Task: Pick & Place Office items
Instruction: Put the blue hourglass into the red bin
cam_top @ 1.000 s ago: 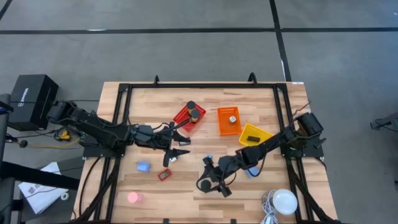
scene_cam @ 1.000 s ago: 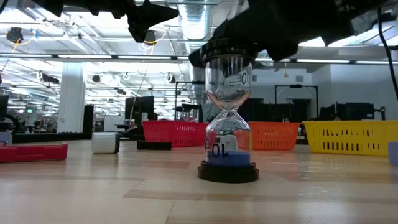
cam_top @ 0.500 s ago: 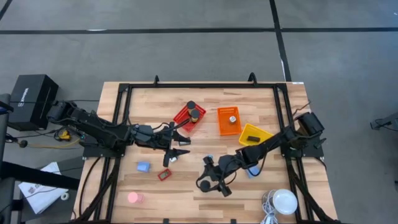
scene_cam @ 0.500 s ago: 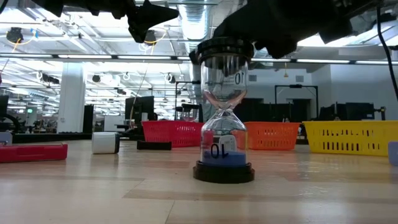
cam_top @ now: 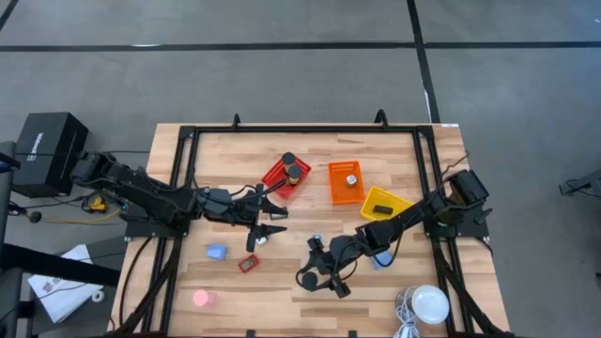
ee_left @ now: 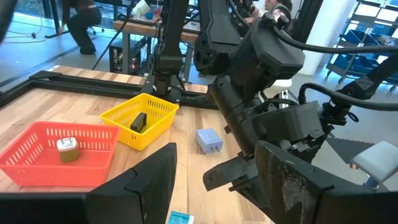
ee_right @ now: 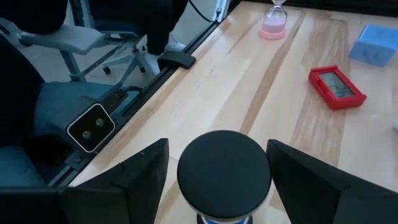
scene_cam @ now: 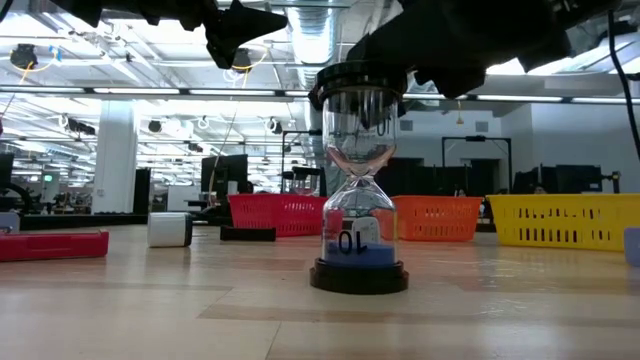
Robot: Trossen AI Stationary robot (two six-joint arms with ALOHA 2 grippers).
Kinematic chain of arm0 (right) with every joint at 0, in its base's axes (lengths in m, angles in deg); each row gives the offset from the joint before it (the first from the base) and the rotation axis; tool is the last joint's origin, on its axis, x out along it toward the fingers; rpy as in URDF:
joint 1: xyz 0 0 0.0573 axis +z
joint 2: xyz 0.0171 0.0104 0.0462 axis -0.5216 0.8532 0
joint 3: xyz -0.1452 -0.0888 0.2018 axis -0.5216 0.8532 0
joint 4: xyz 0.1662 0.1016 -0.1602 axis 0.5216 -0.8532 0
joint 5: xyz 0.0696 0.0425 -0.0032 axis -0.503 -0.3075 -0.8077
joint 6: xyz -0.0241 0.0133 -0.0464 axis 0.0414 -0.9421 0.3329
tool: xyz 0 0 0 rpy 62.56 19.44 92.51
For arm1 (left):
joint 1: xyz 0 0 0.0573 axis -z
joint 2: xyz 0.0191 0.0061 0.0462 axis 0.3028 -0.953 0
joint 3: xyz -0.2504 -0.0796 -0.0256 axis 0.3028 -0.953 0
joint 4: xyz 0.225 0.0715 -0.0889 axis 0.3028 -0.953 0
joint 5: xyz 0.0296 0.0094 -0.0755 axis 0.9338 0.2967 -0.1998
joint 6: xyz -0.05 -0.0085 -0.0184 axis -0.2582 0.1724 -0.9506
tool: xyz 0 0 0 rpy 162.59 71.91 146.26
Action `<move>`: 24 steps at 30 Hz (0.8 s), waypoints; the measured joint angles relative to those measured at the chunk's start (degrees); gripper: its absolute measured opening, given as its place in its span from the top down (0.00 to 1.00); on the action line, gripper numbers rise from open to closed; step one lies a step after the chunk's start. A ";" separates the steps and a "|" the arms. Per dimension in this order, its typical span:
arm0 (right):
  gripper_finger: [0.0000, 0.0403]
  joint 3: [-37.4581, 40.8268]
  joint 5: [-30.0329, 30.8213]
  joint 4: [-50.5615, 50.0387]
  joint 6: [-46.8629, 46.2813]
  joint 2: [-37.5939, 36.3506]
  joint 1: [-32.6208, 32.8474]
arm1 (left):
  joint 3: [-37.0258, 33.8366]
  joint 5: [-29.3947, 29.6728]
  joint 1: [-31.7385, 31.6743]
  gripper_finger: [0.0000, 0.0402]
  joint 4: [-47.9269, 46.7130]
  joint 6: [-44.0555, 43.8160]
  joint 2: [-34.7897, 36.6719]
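The blue hourglass (scene_cam: 358, 190) stands upright on the bench (cam_top: 282, 291), at about 6 o'clock of the bench's middle in the high view, where only its black round top (cam_top: 307, 279) shows. The right gripper (cam_top: 317, 274) sits over that top: in the right wrist view the black cap (ee_right: 224, 175) lies between the two fingers (ee_right: 142, 178), with a gap on the left only, and the right finger is up against the cap. The low view shows what the others hide: clear glass bulbs, blue sand in the lower one, a "10" label, and the base resting flat on the wood. The left gripper (cam_top: 268, 218) hovers near the bench's middle, at 10 o'clock of the hourglass and well apart from it; its fingers (ee_left: 146, 180) are spread and empty. The left wrist view alone shows inside the baskets: a black rectangle (ee_left: 138, 121) in the yellow basket (ee_left: 140, 120) and a small round piece (ee_left: 66, 148) in the orange basket (ee_left: 59, 155), with a blue block (ee_left: 208, 140) on the bench beside the right arm. The right wrist view adds a red-framed piece (ee_right: 337, 86), another blue block (ee_right: 376, 45) and a pink hourglass (ee_right: 274, 20) lying farther off.
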 joint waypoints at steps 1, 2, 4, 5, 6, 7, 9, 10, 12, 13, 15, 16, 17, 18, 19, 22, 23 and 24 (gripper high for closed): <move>0.35 0.00 0.01 -0.45 -0.23 0.00 0.00 | 0.00 0.00 0.00 0.47 0.00 0.00 0.00; 0.35 0.00 0.01 -0.94 -0.63 0.00 0.00 | 0.00 0.00 0.00 0.47 0.00 0.00 0.00; 0.35 0.00 0.01 -1.35 -1.07 0.00 -0.02 | 0.00 0.00 0.00 0.47 0.01 0.00 0.00; 0.35 0.00 0.01 -1.30 -1.02 0.00 0.02 | 0.00 0.00 0.00 0.47 -0.01 0.00 0.00; 0.35 0.00 0.01 -1.24 -0.75 0.00 0.12 | 0.00 0.00 0.00 0.47 0.00 0.00 0.00; 0.35 0.00 0.01 -1.13 -0.18 0.00 0.28 | 0.00 0.00 -0.02 0.47 0.00 0.00 0.00; 0.35 0.00 0.01 -1.10 0.65 0.00 0.38 | 0.00 0.02 0.00 0.47 0.02 0.00 0.00; 0.35 0.00 -0.01 -1.11 0.73 0.00 0.37 | 0.00 0.00 -0.02 0.47 0.02 0.00 0.00; 0.35 0.00 -0.01 -1.11 0.78 0.00 0.39 | 0.00 0.00 -0.01 0.47 0.02 0.00 0.00; 0.35 0.00 -0.01 -1.11 1.13 0.00 0.39 | 0.00 0.00 -0.02 0.47 0.02 0.00 0.00; 0.35 0.00 0.01 -1.07 2.24 0.00 0.37 | 0.00 0.00 -0.02 0.47 0.02 0.00 0.00; 0.35 0.00 0.01 -1.03 2.28 0.00 0.39 | 0.00 0.01 -0.01 0.47 0.03 0.01 0.00; 0.35 0.00 0.00 -1.03 2.26 0.00 0.39 | 0.00 0.00 -0.02 0.47 0.04 0.00 0.00; 0.35 0.00 -0.01 -1.04 2.22 0.00 0.43 | 0.00 0.01 -0.02 0.47 0.05 0.00 0.00; 0.35 0.00 -0.01 -1.05 2.09 0.00 0.44 | 0.00 0.02 -0.02 0.47 0.06 0.00 0.00; 0.36 0.00 -0.01 -1.07 2.11 0.00 0.44 | 0.00 0.02 -0.02 0.47 0.13 0.00 0.00; 0.36 0.00 -0.01 -1.05 2.26 0.00 0.42 | 0.00 0.02 -0.01 0.47 0.13 0.00 0.00; 0.37 0.00 -0.01 -1.07 2.26 0.00 0.42 | 0.00 0.02 -0.01 0.47 0.15 0.00 0.00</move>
